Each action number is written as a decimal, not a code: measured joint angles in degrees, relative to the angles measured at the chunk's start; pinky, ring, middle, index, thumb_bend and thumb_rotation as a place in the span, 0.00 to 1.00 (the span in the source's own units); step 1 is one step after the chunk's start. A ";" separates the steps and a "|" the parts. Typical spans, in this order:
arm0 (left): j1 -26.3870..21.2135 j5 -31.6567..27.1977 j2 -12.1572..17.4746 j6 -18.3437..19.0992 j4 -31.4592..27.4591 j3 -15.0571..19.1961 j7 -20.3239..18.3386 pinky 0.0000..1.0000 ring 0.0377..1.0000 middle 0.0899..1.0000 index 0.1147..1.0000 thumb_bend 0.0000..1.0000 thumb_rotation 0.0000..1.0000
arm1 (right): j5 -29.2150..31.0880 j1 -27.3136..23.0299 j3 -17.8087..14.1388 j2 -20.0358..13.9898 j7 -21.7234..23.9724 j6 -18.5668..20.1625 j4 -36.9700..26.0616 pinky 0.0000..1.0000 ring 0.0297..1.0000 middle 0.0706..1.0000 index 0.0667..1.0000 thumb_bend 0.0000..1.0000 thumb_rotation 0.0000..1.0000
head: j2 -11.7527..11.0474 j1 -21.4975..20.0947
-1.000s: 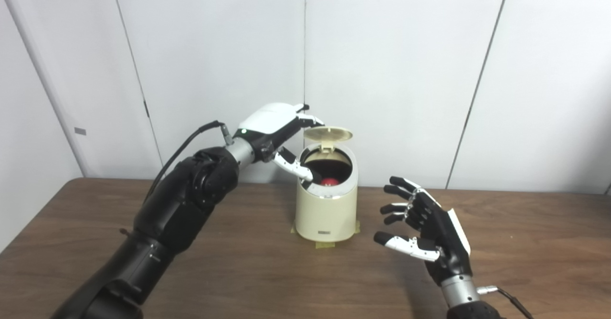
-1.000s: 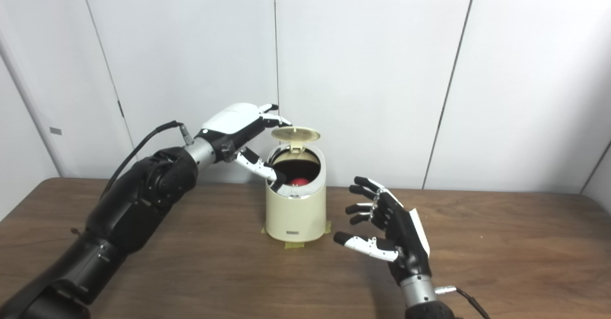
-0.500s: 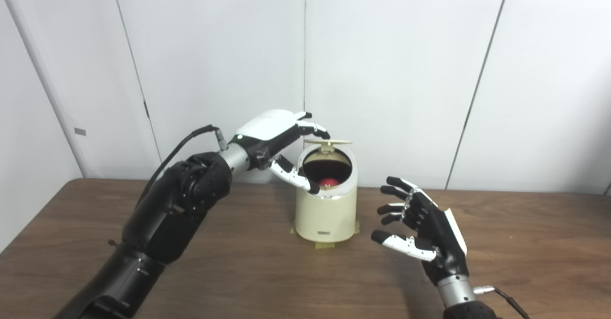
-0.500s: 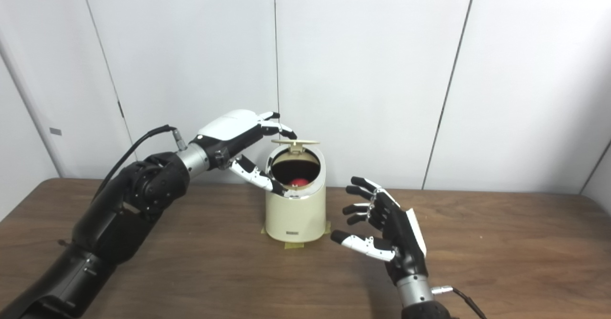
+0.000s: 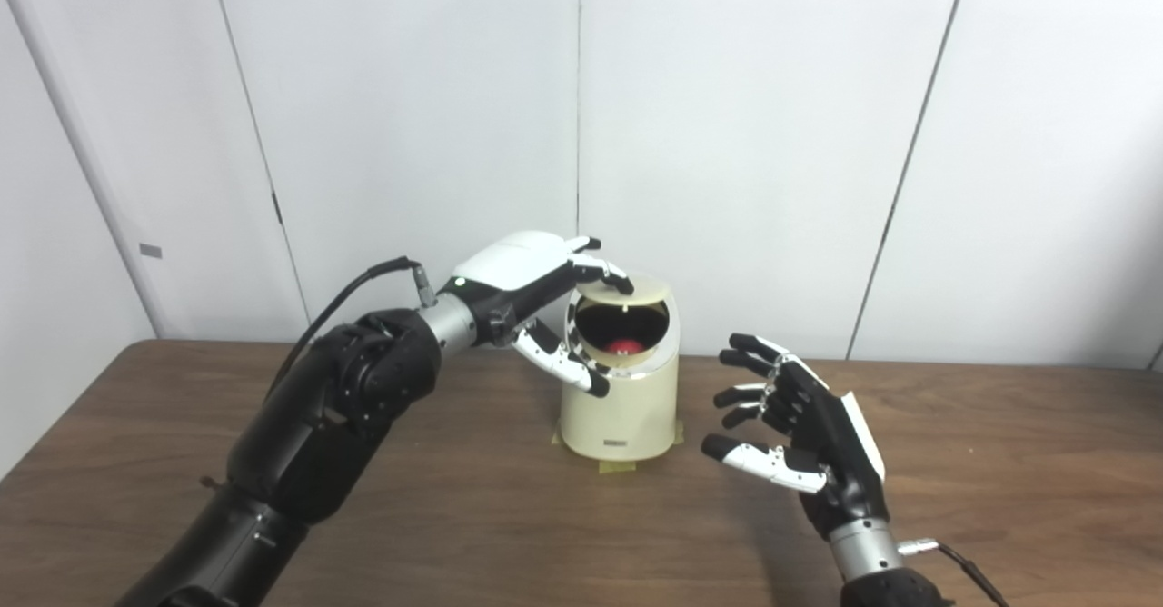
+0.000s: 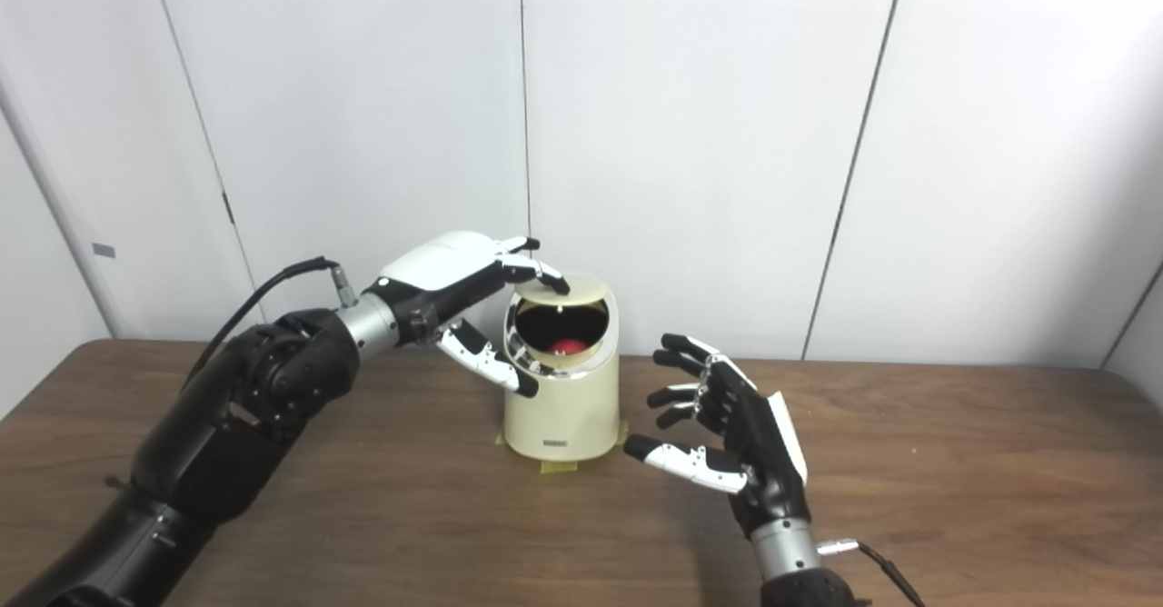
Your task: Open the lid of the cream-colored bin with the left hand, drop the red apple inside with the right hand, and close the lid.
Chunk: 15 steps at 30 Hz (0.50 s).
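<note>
Lid [image 5: 627, 288] of the cream-colored bin [image 5: 621, 407]: raised well clear of the bin's mouth a second ago, now lowered to a shallow tilt just above the opening, which remains partly uncovered. Left hand [image 5: 527, 271]: has come down toward the bin with the lid, its fingertips [image 5: 616, 274] now resting on the lid's top; its thumb has slid from the bin's rim down onto the outer wall. Right hand [image 6: 736, 434]: has drifted slightly toward the bin, at its right side.
</note>
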 measured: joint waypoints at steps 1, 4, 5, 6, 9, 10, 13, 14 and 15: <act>0.36 0.00 0.00 -0.03 -0.01 -0.16 0.00 1.00 0.99 0.83 0.79 0.93 0.36 | 0.00 0.00 0.00 0.03 -0.01 0.03 -0.01 0.47 0.56 0.73 0.73 0.87 0.23 | 0.00 0.00; 1.44 0.37 0.00 -0.11 -0.12 -0.58 0.01 1.00 0.99 0.82 0.79 0.91 0.31 | 0.00 0.00 0.00 0.16 -0.02 0.17 -0.23 0.47 0.56 0.72 0.73 0.87 0.24 | 0.35 -0.09; 1.66 0.61 0.00 -0.12 -0.14 -0.91 -0.01 1.00 0.99 0.81 0.79 0.91 0.30 | 0.00 0.00 0.00 0.21 -0.02 0.19 -0.33 0.47 0.56 0.72 0.73 0.87 0.23 | 0.35 -0.09; 1.79 1.19 0.00 -0.19 -0.23 -1.23 -0.03 1.00 1.00 0.81 0.79 0.91 0.31 | 0.01 -0.01 0.01 0.29 -0.02 0.19 -0.38 0.47 0.55 0.72 0.73 0.87 0.23 | 0.53 -0.26; 1.83 2.42 0.01 -0.71 -0.38 -1.80 0.08 1.00 0.99 0.80 0.78 0.93 0.30 | 0.01 0.00 0.09 0.56 -0.02 0.61 -0.77 0.46 0.55 0.72 0.73 0.86 0.22 | 0.79 -0.35; 1.83 2.65 0.02 -0.86 -0.40 -1.87 0.19 1.00 0.99 0.80 0.78 0.93 0.30 | 0.02 0.00 0.09 0.63 -0.02 0.80 -1.11 0.46 0.55 0.72 0.73 0.86 0.21 | 0.79 -0.35; 1.83 6.55 0.88 -3.90 -0.38 -3.90 2.68 0.98 0.96 0.78 0.77 0.92 0.35 | -0.04 -0.03 0.12 0.68 -0.02 0.94 -1.98 0.46 0.55 0.73 0.73 0.85 0.21 | 0.88 -0.44; 1.83 8.25 1.29 -4.95 -0.39 -4.80 3.46 0.99 0.96 0.79 0.78 0.91 0.37 | -0.05 -0.02 0.10 0.67 -0.03 1.01 -1.99 0.46 0.55 0.73 0.73 0.86 0.21 | 1.05 -0.44; 1.80 10.87 1.73 -5.56 -0.58 -5.94 4.64 1.00 0.96 0.78 0.78 0.92 0.36 | -0.05 0.01 0.09 0.67 -0.03 1.23 -2.00 0.46 0.55 0.72 0.72 0.86 0.21 | 1.06 -0.44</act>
